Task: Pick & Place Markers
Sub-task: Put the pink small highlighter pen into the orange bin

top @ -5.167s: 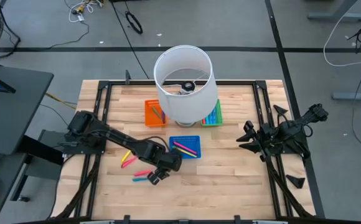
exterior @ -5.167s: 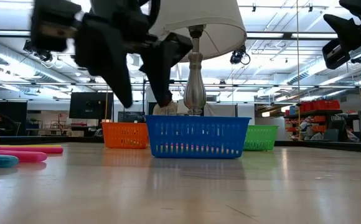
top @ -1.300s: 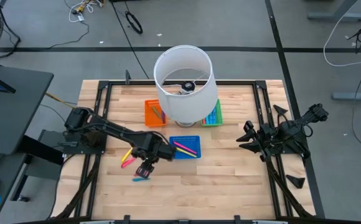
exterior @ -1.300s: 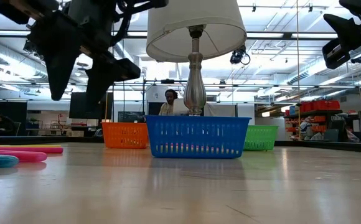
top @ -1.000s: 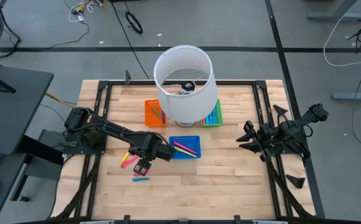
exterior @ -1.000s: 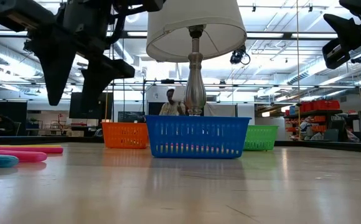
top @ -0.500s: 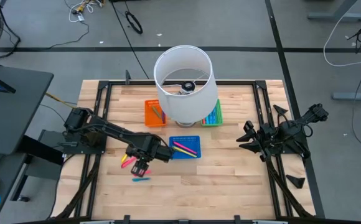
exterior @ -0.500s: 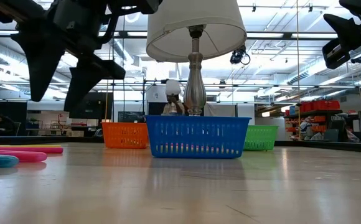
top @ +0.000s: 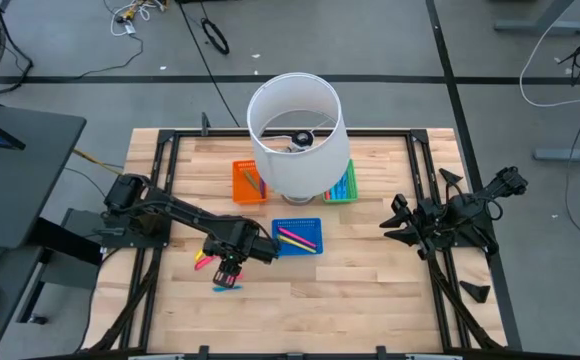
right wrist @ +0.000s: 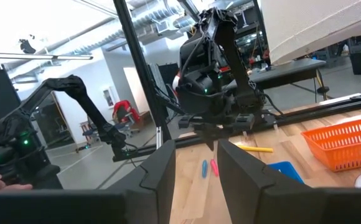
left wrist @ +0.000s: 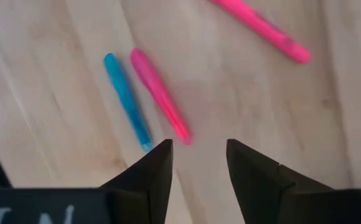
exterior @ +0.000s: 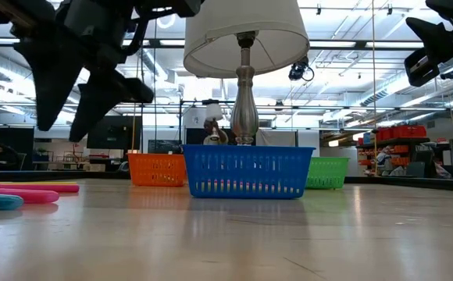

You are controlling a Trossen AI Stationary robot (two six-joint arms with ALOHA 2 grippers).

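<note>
The lamp [top: 294,135] stood mid-bench [top: 370,290], with one tray [top: 249,182] to its left, another tray [top: 342,183] to its right and a third tray [top: 298,236] in front holding markers [top: 294,238]. Left of that front tray, the left gripper [top: 224,272] hung over two loose markers [left wrist: 146,96] lying side by side. The right gripper [top: 398,225] sat well apart at the bench's right edge.

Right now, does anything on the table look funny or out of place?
Yes. A table lamp stands in the middle of the marker setup, among the three trays, its shade hiding part of the orange tray and green tray. Several markers also lie loose on the wood beside the left tool, not in any tray.
</note>
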